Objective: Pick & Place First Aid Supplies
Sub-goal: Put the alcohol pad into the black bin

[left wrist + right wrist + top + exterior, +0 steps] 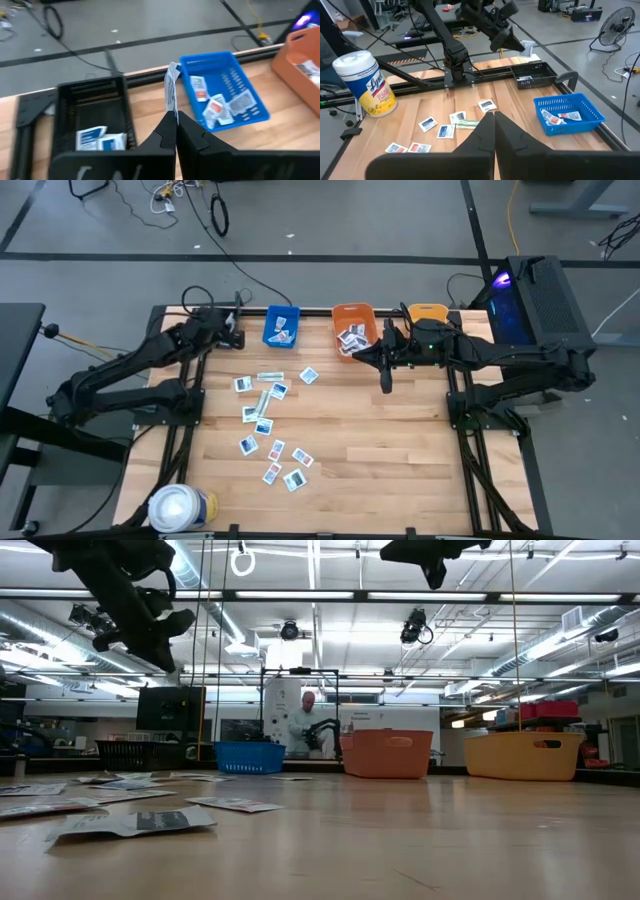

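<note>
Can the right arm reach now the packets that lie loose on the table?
Probably yes. The right gripper hangs above bare wood with its jaws shut and empty, and nothing stands between it and the loose packets. The jaws would need to open first, and the farthest packets may be a stretch.

Lab: ceiling strip lights (pixel 420 595), floor cables (pixel 215 215).

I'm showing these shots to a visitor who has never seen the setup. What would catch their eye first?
Probably the left gripper, shut on a small white packet with blue print above the black mesh bin at the table's far left corner. Next, the blue plastic bin and orange plastic bin along the far edge.
</note>
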